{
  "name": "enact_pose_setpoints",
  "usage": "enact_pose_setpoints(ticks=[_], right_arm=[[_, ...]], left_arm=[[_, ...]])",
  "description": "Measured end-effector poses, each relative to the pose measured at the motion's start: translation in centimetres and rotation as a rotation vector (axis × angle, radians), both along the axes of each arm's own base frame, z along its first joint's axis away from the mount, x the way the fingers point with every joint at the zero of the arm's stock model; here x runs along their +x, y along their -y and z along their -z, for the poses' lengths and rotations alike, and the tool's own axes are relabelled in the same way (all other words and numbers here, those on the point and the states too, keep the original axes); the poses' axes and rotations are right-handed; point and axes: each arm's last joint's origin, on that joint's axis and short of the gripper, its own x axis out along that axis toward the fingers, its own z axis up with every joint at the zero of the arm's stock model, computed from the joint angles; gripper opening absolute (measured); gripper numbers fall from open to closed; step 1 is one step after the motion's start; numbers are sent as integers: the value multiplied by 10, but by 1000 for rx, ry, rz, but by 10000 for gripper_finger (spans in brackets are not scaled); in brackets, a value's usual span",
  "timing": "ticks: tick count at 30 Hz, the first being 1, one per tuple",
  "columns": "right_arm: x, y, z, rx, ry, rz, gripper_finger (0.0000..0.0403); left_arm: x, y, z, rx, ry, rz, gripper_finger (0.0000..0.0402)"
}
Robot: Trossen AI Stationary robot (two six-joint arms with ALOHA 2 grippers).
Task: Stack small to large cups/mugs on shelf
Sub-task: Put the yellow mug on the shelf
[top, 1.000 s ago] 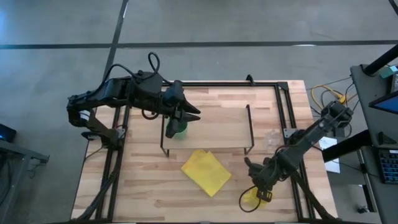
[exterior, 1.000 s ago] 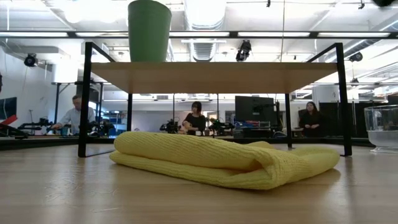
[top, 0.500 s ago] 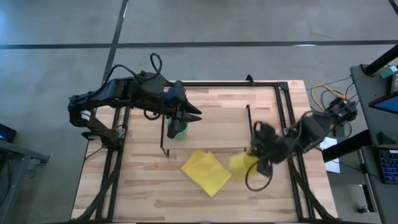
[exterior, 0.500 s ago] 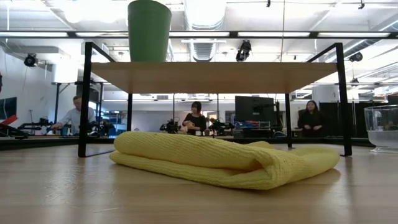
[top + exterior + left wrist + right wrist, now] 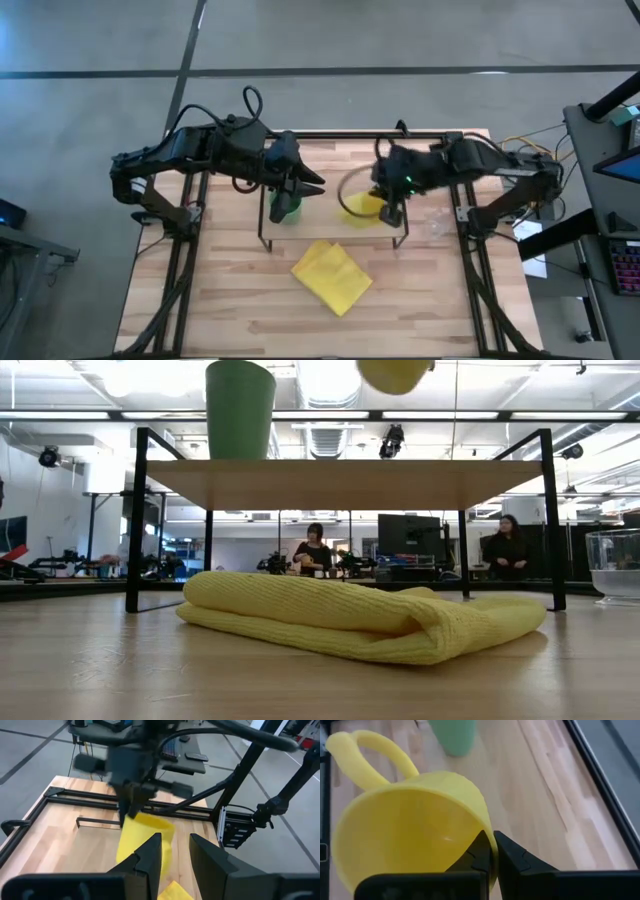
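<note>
Two arms: both over the table point(image 5: 230, 300), each reaching toward the shelf point(image 5: 345, 205) from its own side.
Right end effector point(image 5: 390, 205): above the shelf's 3 o'clock end, fingers point(image 5: 487, 851) pinched together on the rim of the yellow mug point(image 5: 362, 204).
Yellow mug: held in the air over the shelf top, apart from it; in the low view only its rounded underside point(image 5: 394, 373) shows, above the shelf board. In the right wrist view the mug point(image 5: 410, 835) is tipped with its mouth open toward the camera and its handle on the far side of the clamped rim.
Left end effector point(image 5: 300, 185): at the shelf's 9 o'clock end, fingers point(image 5: 150, 855) spread apart, holding nothing, just above and at 12 o'clock from the green cup point(image 5: 287, 205).
Green cup: upright on the shelf top at its 9 o'clock end, as the low view point(image 5: 240, 408) shows; well apart from the mug.
Clear glass cup point(image 5: 613, 565): on the table, outside the shelf's 3 o'clock leg, beside it.
Yellow cloth point(image 5: 331, 275): folded on the table at 6 o'clock from the shelf, lying in front of the shelf legs in the low view point(image 5: 360, 615).
People point(image 5: 315, 550): seated at desks in the room beyond the table.
</note>
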Motion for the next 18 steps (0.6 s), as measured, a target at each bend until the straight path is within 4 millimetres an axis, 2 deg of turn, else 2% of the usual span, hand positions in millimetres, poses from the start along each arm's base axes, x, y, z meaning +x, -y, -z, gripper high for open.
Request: enact_pose_setpoints(ticks=[6,12,18], right_arm=[[30,13,13,21,3,-125,9],[53,18,38,6,-96,-167,9],[69,28,54,-9,-135,-166,9]], left_arm=[[-4,-1,-2,4,8,-10,86],[-21,-5,-10,44,21,-117,86],[-33,-9,-2,98,-98,-220,86]])
